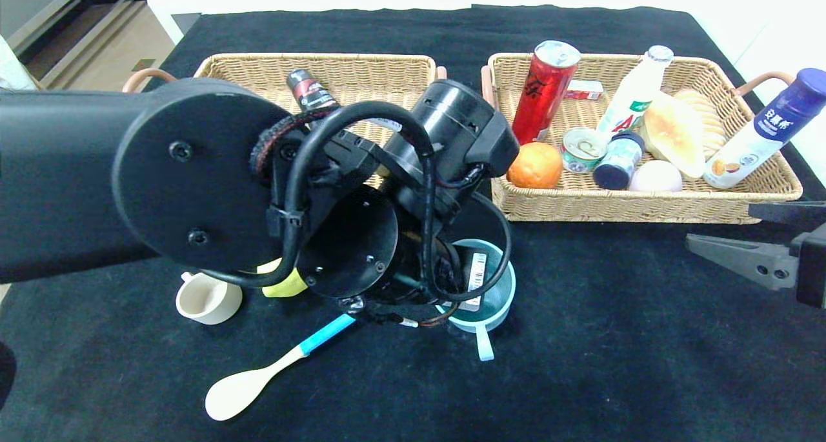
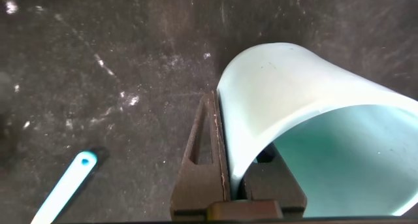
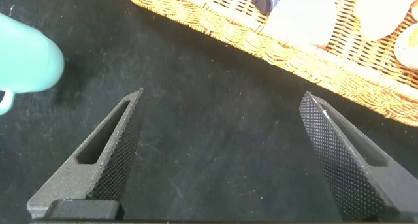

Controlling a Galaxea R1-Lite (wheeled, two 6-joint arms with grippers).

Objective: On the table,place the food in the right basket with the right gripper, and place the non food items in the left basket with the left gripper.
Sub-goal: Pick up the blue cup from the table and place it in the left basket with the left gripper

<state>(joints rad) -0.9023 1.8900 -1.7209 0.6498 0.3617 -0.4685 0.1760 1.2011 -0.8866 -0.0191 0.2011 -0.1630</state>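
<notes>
Left arm: you are looking at the left gripper reaching down over the black table in front of the baskets, its jaws clamping the wall of the teal cup, one finger inside the rim and one outside.
Teal cup: it is sitting at the table's centre, just in front of the gap between the two baskets, partly hidden under the arm in the head view.
Near the arm: a cream cup is standing at the left, a yellow item is peeking out from under the arm beside it, and a spoon with a cream bowl and blue handle is lying in front.
Left basket: the left basket is holding a dark bottle behind the arm.
Right basket: the right basket is carrying a red can, an orange, a small tin, bottles, bread and other food.
Right arm: your right gripper is hovering low over bare cloth in front of the right basket's near corner, fingers spread wide and holding nothing.
</notes>
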